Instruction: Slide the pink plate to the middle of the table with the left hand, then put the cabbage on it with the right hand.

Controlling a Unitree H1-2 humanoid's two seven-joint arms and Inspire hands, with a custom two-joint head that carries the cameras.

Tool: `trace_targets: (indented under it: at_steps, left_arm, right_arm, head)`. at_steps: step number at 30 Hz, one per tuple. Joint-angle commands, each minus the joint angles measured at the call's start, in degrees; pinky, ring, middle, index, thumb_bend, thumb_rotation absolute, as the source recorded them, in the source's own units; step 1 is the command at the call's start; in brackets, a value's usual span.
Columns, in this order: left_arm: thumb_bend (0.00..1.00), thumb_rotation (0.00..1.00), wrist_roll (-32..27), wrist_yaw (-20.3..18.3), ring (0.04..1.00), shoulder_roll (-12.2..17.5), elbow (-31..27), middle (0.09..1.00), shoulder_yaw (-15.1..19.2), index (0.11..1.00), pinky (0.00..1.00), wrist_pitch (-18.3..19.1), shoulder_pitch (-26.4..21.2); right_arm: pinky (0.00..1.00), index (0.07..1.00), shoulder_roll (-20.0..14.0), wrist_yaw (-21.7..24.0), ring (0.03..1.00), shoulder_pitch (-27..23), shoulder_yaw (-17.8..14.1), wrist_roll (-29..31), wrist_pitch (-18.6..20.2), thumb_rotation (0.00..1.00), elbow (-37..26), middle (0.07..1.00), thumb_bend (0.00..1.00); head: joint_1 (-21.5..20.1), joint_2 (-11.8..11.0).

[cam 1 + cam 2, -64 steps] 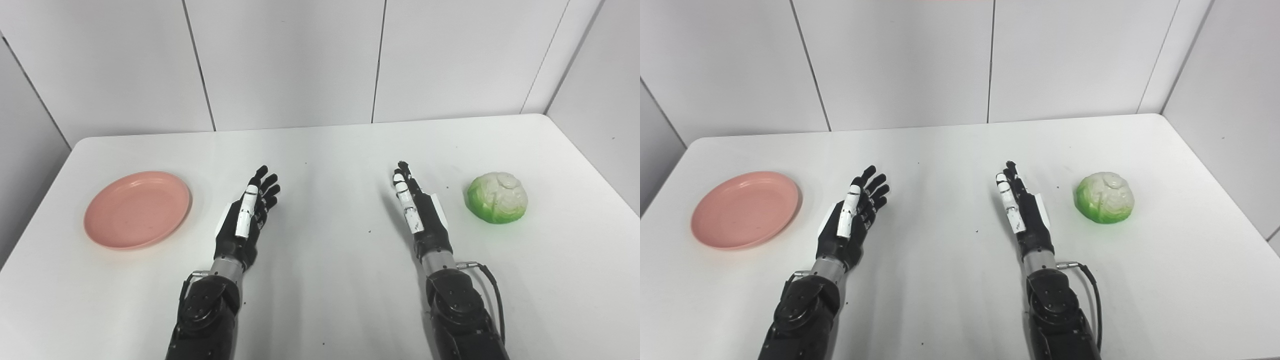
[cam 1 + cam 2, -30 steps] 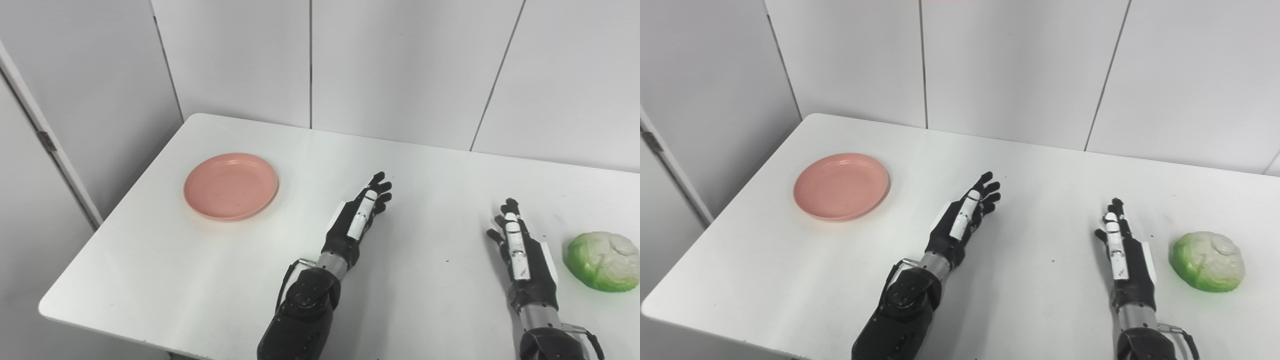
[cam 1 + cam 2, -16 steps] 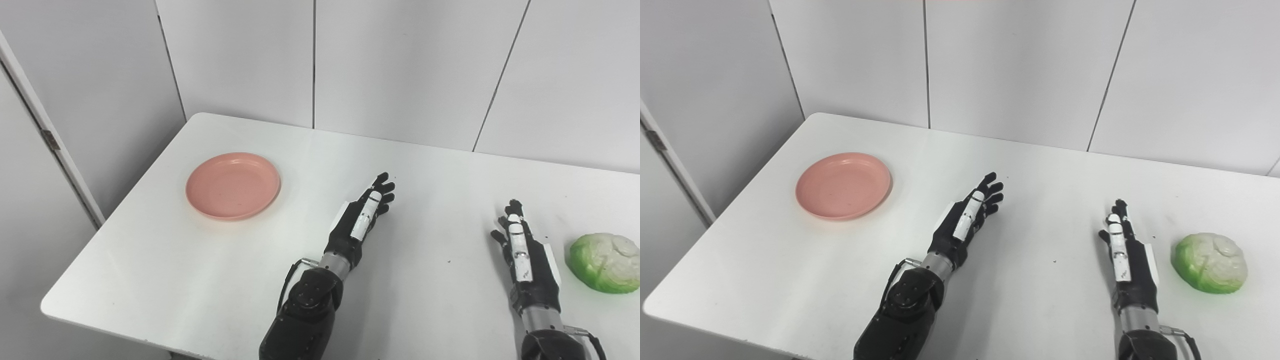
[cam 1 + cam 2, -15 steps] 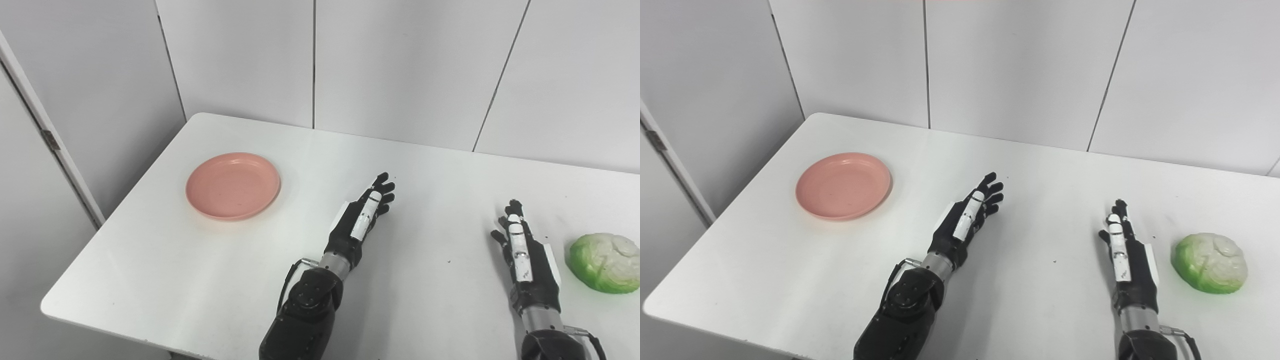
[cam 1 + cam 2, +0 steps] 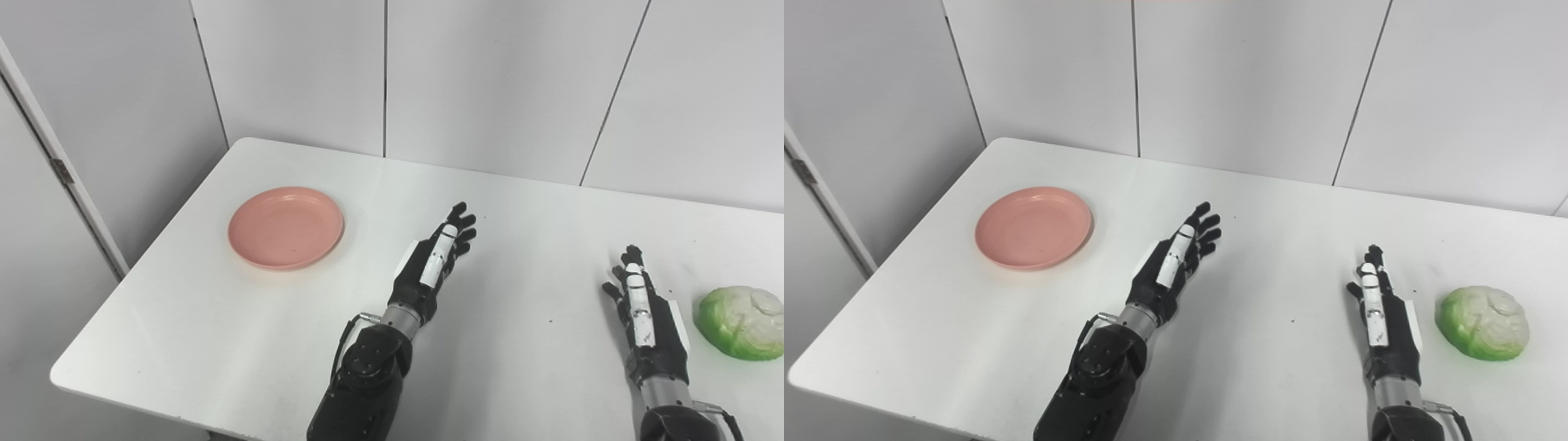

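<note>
At the table's left side the pink plate point(image 5: 286, 227) lay untouched (cabbage point(image 5: 742, 322) too); my left hand point(image 5: 432, 269) and right hand point(image 5: 645, 321) were open, empty.

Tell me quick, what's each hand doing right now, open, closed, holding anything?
Left hand: open, holding nothing.
Right hand: open, holding nothing.

Bare white table point(image 5: 343, 294) lies between the left hand point(image 5: 432, 269) and the pink plate point(image 5: 286, 227) off to its left. The cabbage point(image 5: 741, 323) sits just right of the right hand point(image 5: 643, 312), with a small gap.
</note>
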Motion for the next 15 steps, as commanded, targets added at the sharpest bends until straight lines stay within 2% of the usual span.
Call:
trace_targets:
  at_steps: [1,6,15]
  left_arm:
    - [0.5,1.0,0.7,0.0,0.94,0.3,-4.1,0.949,-0.5,0.948,0.96,0.1,-1.4]
    - [0.49,1.0,0.1,0.1,0.95,0.8,-9.9,0.951,-0.3,0.95,0.97,1.6,-1.1]
    - [0.46,1.0,0.7,2.1,0.942,1.3,-18.3,0.952,1.6,0.94,0.95,1.6,-0.8]
  right_arm:
    - [0.99,0.976,-0.5,0.1,0.969,-1.3,-0.2,-0.3,-2.4,1.0,-1.0,0.985,0.15]
    - [0.99,0.975,-0.8,0.1,0.974,-1.0,-0.2,-0.7,-1.7,1.0,-1.5,0.984,0.16]
    - [1.0,0.984,-1.3,0.5,0.979,-0.7,-0.2,-0.3,-0.9,1.0,-2.2,0.991,0.17]
  head:
    - [0.0,0.1]
    - [0.5,0.3]
    - [1.4,0.5]
